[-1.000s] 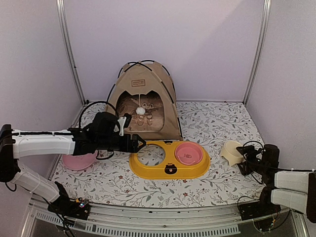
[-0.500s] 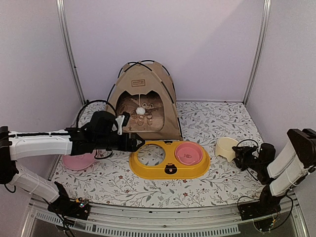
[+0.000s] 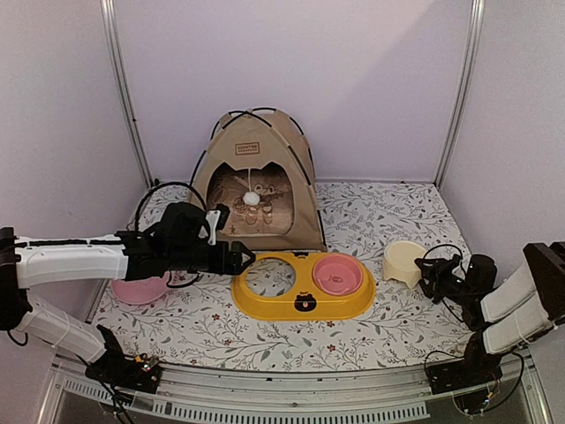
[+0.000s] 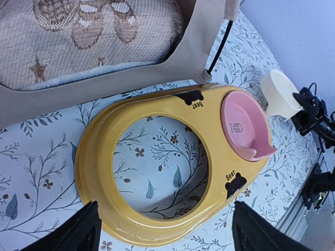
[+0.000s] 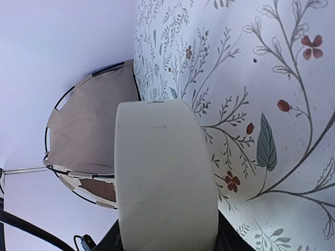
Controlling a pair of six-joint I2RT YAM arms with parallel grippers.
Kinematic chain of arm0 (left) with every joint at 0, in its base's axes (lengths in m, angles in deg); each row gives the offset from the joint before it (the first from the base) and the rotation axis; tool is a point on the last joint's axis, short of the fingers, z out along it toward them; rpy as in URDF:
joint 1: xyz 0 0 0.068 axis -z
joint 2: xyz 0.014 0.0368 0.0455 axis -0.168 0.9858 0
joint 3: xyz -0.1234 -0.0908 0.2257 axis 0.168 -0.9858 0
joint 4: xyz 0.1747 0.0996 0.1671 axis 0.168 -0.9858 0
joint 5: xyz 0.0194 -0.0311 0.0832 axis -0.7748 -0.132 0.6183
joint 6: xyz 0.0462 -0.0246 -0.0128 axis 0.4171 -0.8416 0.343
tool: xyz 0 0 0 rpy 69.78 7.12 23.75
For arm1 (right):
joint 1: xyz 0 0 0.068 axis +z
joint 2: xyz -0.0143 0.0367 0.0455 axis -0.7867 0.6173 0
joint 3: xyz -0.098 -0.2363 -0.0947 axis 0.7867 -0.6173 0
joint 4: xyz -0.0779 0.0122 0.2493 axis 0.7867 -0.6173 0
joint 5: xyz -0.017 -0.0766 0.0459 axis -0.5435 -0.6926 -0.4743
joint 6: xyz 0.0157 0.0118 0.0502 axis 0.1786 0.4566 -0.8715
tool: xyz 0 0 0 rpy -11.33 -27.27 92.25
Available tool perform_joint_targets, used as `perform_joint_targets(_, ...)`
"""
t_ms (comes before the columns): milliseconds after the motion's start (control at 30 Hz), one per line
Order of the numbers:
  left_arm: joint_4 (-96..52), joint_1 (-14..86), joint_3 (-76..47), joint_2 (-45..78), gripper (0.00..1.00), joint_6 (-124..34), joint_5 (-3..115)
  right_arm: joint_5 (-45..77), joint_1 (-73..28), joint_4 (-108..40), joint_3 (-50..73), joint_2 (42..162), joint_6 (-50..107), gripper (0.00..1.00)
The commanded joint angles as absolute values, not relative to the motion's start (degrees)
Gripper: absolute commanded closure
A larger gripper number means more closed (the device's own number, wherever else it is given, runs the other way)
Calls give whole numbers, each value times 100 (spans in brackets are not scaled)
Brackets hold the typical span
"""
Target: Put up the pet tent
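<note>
Standing upright at the back middle of the mat (image 3: 380, 221), close to the rear wall, the tent (image 3: 296, 190) is a tan fabric dome. Thin black poles (image 3: 305, 147) arch and cross over its top. A small brown label (image 3: 247, 148) sits above the cat-head doorway (image 3: 231, 190), where a white pom-pom (image 3: 251, 197) hangs. Inside lies a cushion (image 4: 78, 42) with woven bear print and a cream edge.

The left arm reaches rightwards, low and nearly level, in front of the tent. The left gripper (image 3: 247, 258) hovers at the left end of the feeder (image 3: 265, 306), its black fingers (image 4: 78, 232) wide apart. The right arm is folded at the right edge, and the right gripper (image 3: 430, 277) is clamped on the cream bowl (image 3: 402, 262). I cannot tell whether that bowl touches the mat.

The feeder is glossy yellow plastic, oval, with one open ring and a pink bowl (image 3: 335, 276) in the other. A pink dish (image 3: 141, 290) lies under the left arm. The mat is white with a leaf-and-flower print.
</note>
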State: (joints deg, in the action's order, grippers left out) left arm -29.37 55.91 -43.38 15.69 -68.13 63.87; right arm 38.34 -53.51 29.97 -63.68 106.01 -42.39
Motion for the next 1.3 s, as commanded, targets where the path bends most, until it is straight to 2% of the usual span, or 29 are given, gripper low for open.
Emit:
perform_joint_targets(0, -3060, 5651, -4443, 1427, 13, -6839, 6663, 3774, -5344, 1211, -6072, 9134, -3365, 100)
perform_joint_targets(100, -3072, 5602, -4518, 1458, 13, -6851, 6762, 3479, -5346, -185, -5669, 7983, -2732, 100)
perform_joint_targets(233, -2870, 5513, -4648, 1586, 13, -6913, 6654, 3314, -5330, -1493, -5060, 7069, -2018, 100)
perform_joint_targets(467, -2304, 5451, -4755, 2102, 11, -7155, 6275, 3326, -5258, -2894, -4142, 6467, -1149, 100)
perform_joint_targets(767, -1847, 5483, -4802, 2859, 11, -7532, 6367, 2942, -4514, -3982, -2776, 6593, -302, 100)
perform_joint_targets(1267, -1411, 6018, -4183, 3780, 9, -7646, 6345, 1674, -2662, -4865, -1269, 7723, 633, 100)
